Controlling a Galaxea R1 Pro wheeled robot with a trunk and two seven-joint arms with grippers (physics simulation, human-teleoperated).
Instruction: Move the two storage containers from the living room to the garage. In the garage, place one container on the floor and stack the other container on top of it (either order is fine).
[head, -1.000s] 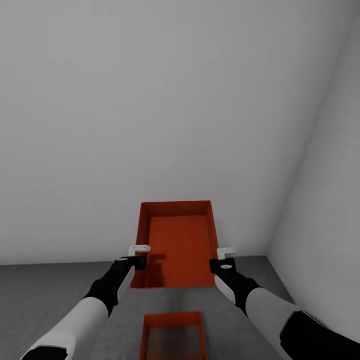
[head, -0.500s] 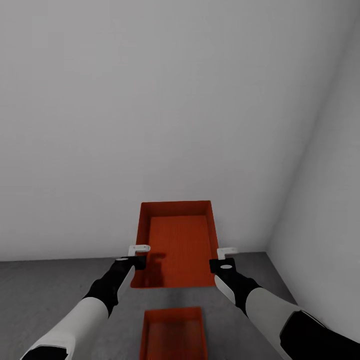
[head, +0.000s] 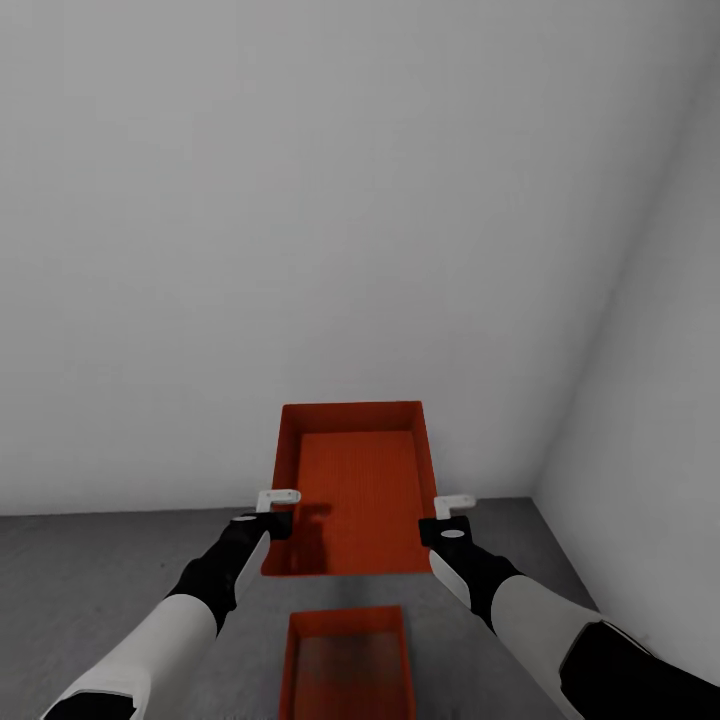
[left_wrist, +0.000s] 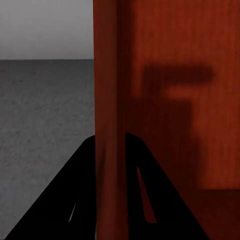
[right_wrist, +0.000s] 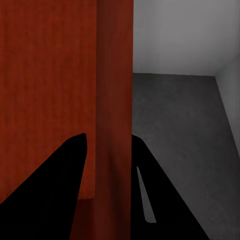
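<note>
One red bin (head: 346, 665) sits on the grey garage floor (head: 90, 560). The left pincer (head: 277, 508) and right pincer (head: 452, 511) each pinch a side wall of the other bin (head: 352, 480), held up above it. It is not stacked yet.

Orange-red container (head: 352, 480) aloft, tilted, open-topped; 2nd (head: 347, 662) on grey floor (head: 90, 570), apparently directly below.
</note>
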